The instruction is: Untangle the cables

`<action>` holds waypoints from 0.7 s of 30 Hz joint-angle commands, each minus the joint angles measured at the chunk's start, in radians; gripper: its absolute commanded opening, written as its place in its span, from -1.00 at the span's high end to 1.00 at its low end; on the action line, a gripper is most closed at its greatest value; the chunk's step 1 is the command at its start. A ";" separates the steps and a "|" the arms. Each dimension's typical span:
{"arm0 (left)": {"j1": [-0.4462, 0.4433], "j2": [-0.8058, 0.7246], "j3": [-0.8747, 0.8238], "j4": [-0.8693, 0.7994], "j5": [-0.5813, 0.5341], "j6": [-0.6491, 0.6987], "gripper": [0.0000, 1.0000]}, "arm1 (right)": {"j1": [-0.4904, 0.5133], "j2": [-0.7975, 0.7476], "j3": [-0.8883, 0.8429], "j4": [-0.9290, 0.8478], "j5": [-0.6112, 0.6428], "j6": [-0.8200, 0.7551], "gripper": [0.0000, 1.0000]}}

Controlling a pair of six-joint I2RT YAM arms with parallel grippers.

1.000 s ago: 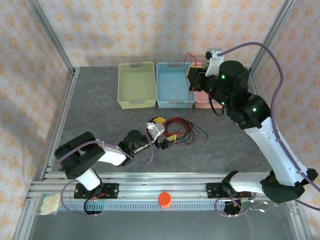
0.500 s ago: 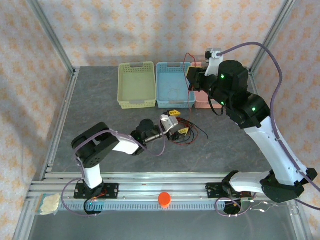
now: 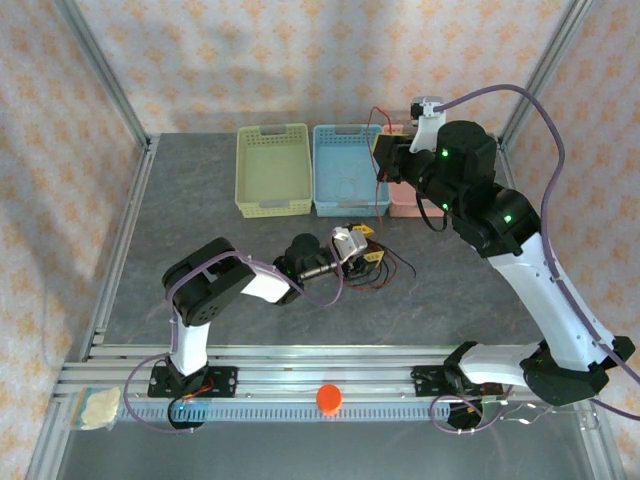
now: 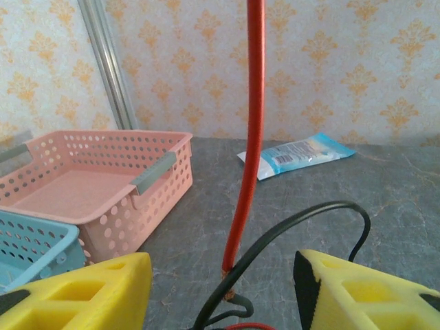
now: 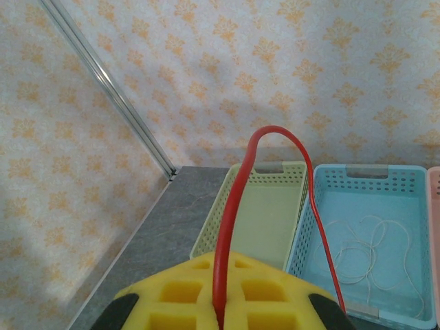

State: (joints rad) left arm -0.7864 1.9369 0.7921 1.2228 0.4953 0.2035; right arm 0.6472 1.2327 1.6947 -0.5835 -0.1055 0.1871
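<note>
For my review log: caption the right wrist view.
Right hand grips a thin red cable arching before a blue perforated plastic basket of whitish wire.

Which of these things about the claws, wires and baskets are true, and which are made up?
1. The right claw is shut on a red wire. True.
2. The whitish wire lies in the yellow-green basket. False: it lies in the blue basket; the yellow-green basket looks empty.
3. A blue-and-white packet lies on the table beyond the pink basket. True.
4. The left claw is squeezed shut on a black wire. False: its yellow fingers stand wide apart, and the black wire just loops through the gap between them.
</note>
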 commanded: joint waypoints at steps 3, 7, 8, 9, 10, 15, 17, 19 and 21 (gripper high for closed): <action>-0.005 0.036 0.035 0.020 0.026 -0.003 -0.09 | 0.003 -0.023 0.024 0.012 -0.015 0.015 1.00; -0.004 0.059 0.045 0.012 0.025 -0.004 -0.03 | 0.003 -0.034 0.025 0.020 -0.019 0.016 1.00; -0.004 0.062 0.048 0.012 0.022 -0.003 -0.02 | 0.003 -0.035 0.026 0.021 -0.019 0.015 1.00; -0.005 0.067 0.048 0.013 0.022 -0.005 0.01 | 0.003 -0.036 0.025 0.021 -0.017 0.015 1.00; -0.005 0.070 0.051 0.012 0.022 -0.007 0.05 | 0.003 -0.036 0.025 0.021 -0.017 0.015 1.00; -0.005 0.070 0.053 0.015 0.022 -0.013 0.21 | 0.003 -0.038 0.020 0.019 -0.016 0.014 1.00; -0.005 0.066 0.056 0.015 0.022 -0.015 0.27 | 0.003 -0.039 0.016 0.019 -0.012 0.014 1.00; -0.005 0.063 0.057 0.015 0.022 -0.016 0.29 | 0.003 -0.041 0.014 0.019 -0.011 0.012 1.00; -0.005 0.059 0.058 0.014 0.023 -0.018 0.34 | 0.003 -0.040 0.010 0.018 -0.008 0.012 1.00</action>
State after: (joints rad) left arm -0.7864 1.9991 0.8257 1.2175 0.4942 0.1997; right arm 0.6472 1.2140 1.6947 -0.5835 -0.1162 0.1905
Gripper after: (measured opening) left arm 0.337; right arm 0.053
